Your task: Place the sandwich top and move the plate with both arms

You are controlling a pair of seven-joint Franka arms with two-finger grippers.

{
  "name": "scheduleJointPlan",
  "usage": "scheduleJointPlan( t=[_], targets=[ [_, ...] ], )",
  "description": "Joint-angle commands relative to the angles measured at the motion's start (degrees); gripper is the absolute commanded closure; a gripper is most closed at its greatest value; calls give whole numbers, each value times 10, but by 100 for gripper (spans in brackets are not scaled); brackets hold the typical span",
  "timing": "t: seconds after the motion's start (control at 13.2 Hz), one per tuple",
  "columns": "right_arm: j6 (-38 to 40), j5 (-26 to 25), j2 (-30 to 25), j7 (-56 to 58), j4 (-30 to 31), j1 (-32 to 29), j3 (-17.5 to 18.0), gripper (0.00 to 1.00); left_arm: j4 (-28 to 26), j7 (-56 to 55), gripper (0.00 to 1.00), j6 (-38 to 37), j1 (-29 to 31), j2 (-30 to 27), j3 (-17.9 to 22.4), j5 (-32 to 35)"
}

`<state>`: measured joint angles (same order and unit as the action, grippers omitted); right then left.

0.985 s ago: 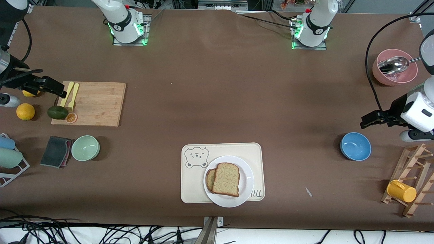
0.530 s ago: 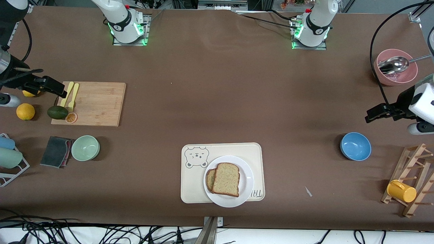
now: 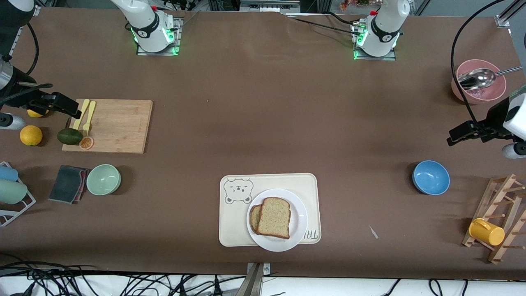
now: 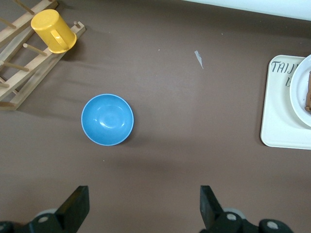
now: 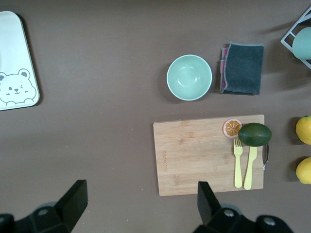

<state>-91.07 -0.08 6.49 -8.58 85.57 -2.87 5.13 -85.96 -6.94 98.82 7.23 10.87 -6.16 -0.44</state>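
Note:
The sandwich top (image 3: 274, 217), a speckled tan bread slice with a brown crust, lies on the white plate (image 3: 299, 213), over another slice whose edge (image 3: 254, 218) sticks out beside it. The plate sits on the cream bear-print tray (image 3: 267, 183). My left gripper (image 3: 453, 138) is open and empty over bare table between the blue bowl (image 3: 430, 177) and the pink bowl (image 3: 478, 88); its wrist view (image 4: 141, 208) shows the plate's rim (image 4: 299, 92). My right gripper (image 3: 73, 110) is open and empty over the cutting board's edge (image 5: 140, 204).
The wooden cutting board (image 3: 117, 125) holds a yellow fork, a yellow knife, an avocado (image 3: 69, 136) and an orange slice. A green bowl (image 3: 103, 179), a grey cloth (image 3: 68, 183) and lemons (image 3: 31, 135) lie toward the right arm's end. A wooden rack with a yellow cup (image 3: 486, 232) stands near the blue bowl.
My left gripper has drawn away from the blue bowl toward the left arm's end of the table. The right arm, the plate and the bread have not moved.

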Motion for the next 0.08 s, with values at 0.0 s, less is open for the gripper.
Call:
scheduleJointPlan(
  t=[0.0],
  targets=[
    [6,8,-5,8,-1,-2,1,0,-11,-9,0,-2,-44,-11,43,18]
  ],
)
